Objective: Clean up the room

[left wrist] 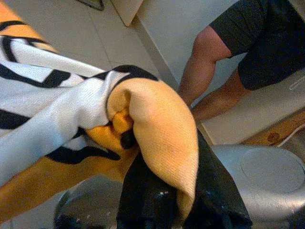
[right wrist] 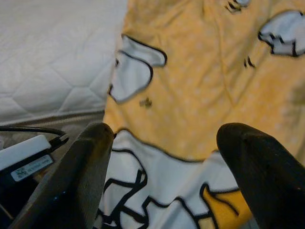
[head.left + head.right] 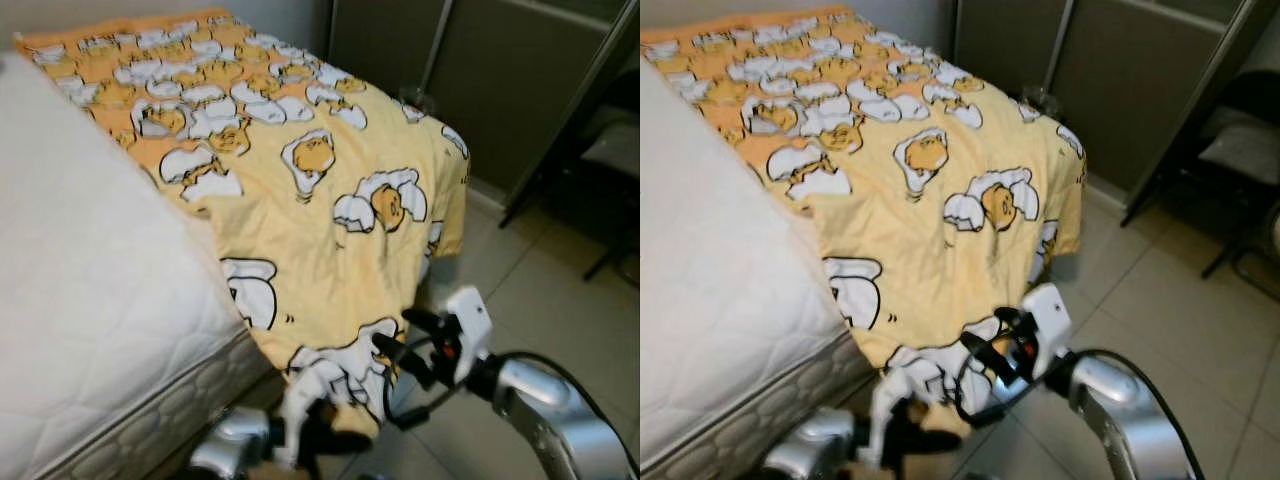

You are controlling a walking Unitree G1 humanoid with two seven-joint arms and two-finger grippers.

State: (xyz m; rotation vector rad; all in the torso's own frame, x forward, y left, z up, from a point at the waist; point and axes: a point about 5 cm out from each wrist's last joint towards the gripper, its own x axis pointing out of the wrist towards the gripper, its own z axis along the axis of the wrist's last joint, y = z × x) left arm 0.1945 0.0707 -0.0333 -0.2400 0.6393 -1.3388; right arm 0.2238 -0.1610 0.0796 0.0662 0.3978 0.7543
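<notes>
A yellow blanket (image 3: pixel 300 190) printed with egg cartoons covers the far part of the bed and hangs over its corner toward the floor. Low in the left eye view, my left gripper (image 3: pixel 335 438) is shut on the blanket's hanging corner. In the left wrist view an orange fold of the blanket (image 1: pixel 162 129) is pinched between the black fingers (image 1: pixel 143 200). My right gripper (image 3: pixel 395 332) stands open just to the right of that hanging edge. Its wrist view shows the fingers (image 2: pixel 90 162) spread wide, with the blanket (image 2: pixel 190 95) beyond them.
The bare white quilted mattress (image 3: pixel 90 270) takes up the left. Tiled floor (image 3: pixel 540 300) lies to the right, bounded by grey panels (image 3: pixel 480 80) and dark chair legs (image 3: pixel 600 200). A person's bare legs (image 1: pixel 209 71) appear in the left wrist view.
</notes>
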